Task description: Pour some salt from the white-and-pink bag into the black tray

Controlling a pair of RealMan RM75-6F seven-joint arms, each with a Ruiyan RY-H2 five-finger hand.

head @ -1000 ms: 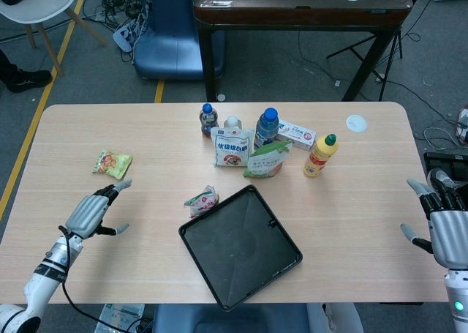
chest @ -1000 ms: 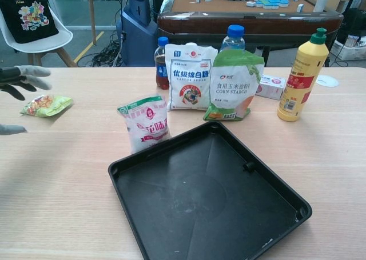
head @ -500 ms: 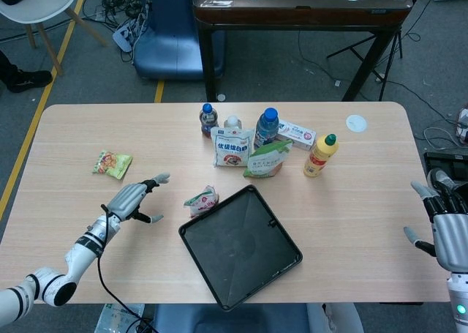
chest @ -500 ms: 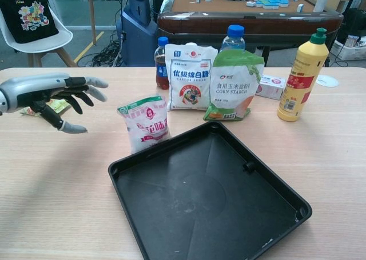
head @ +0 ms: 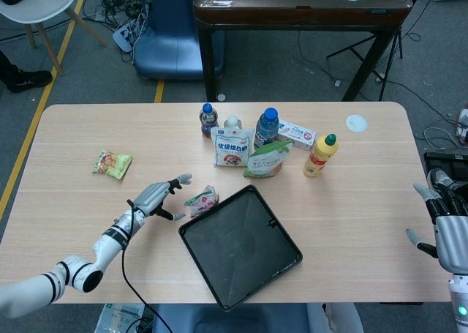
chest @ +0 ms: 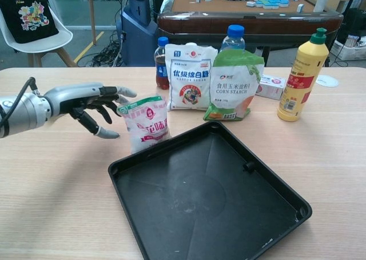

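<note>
Salt in the white-and-pink bag stands upright just beside the black tray's far-left edge. I have my left hand spread and empty right beside the bag; my right hand hangs open over the table's right edge.

head looks down — chest low, close.
</note>
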